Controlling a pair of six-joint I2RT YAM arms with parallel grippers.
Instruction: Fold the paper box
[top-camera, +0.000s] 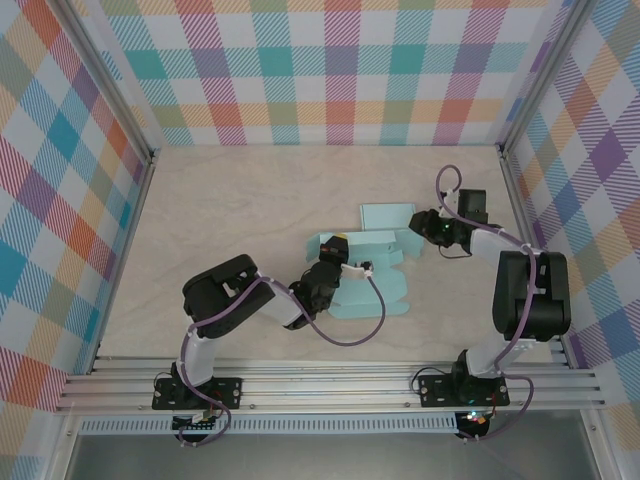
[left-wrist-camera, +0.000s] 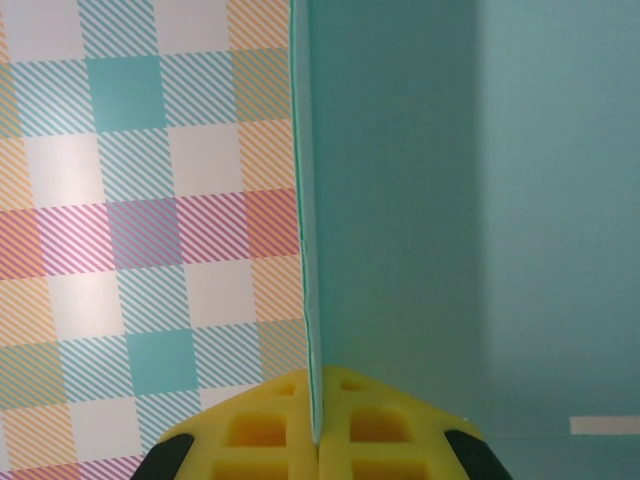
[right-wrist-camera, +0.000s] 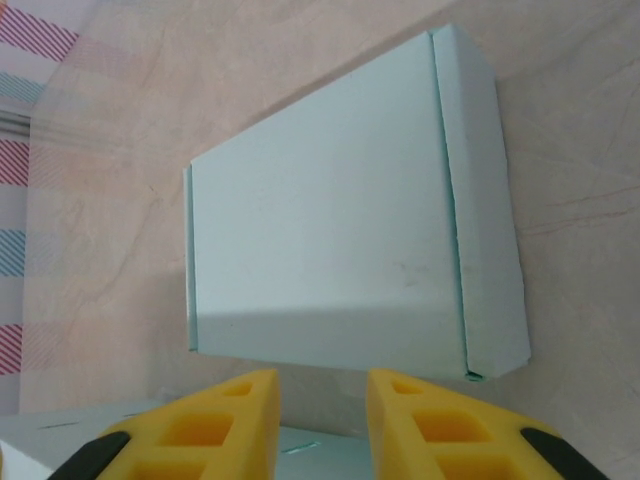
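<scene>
Our left gripper (left-wrist-camera: 318, 425) pinched the upright wall (left-wrist-camera: 340, 250) of the pale teal paper box (top-camera: 395, 295); we judged the right gripper (right-wrist-camera: 322, 420), fingers parted, apparently empty, should fold in the right side flap squarely.

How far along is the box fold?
Early on. Done: one panel stands upright. In hand: the left gripper is shut on that panel's edge; the right gripper hovers open by the right side flap. Left: the paper box lies spread open, so remaining walls and lid need folding.
</scene>
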